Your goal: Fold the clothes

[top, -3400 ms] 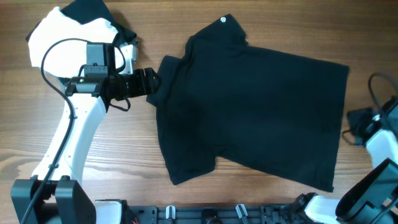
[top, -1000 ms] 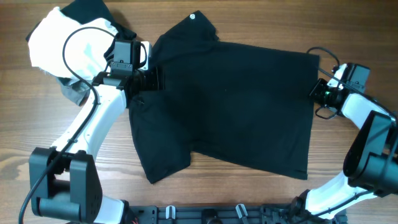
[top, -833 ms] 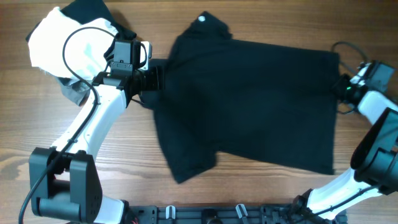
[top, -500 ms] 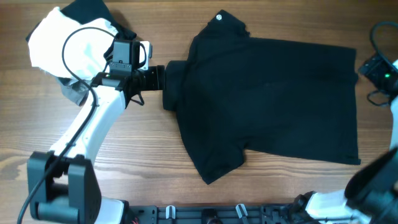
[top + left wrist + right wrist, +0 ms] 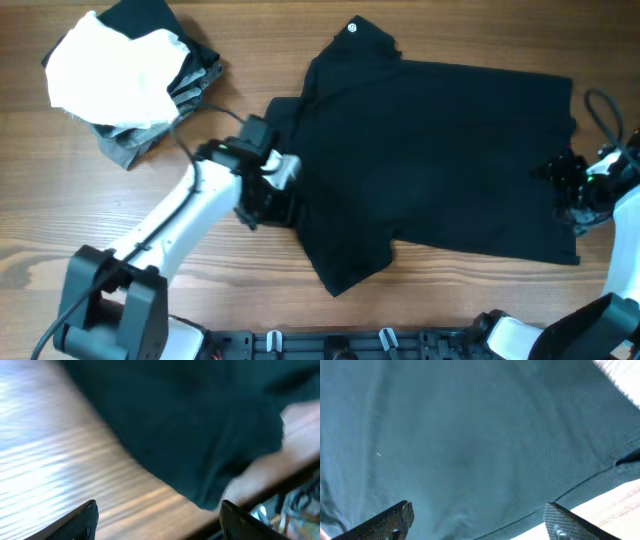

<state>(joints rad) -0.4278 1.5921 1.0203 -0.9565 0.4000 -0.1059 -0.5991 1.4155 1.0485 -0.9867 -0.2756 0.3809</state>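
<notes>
- Shirt [image 5: 430, 170], black and short-sleeved, lies spread flat on the wooden desk [image 5: 420, 315], reaching from the left pincer across to the right one.
- The left pincer [image 5: 157, 519] hangs at the shirt's left edge, spread wide with nothing in it. Its wrist view is blurred, but shows bare wood below it on one side and dark cloth on the other. Whether it touches the cloth I cannot tell.
- The right pincer [image 5: 480, 522] is over the shirt's opposite edge, near the hem, also spread wide and gripping nothing. Cloth fills nearly everything beneath it, with a strip of desk showing past the hem at the lower right of its wrist view.
- One sleeve [image 5: 345, 265] sticks out toward the robot's base, just beside the left pincer.
- A pile of other clothes [image 5: 110, 75], a white piece on top of grey and black ones, sits well apart from the left pincer, on the side away from the shirt.
</notes>
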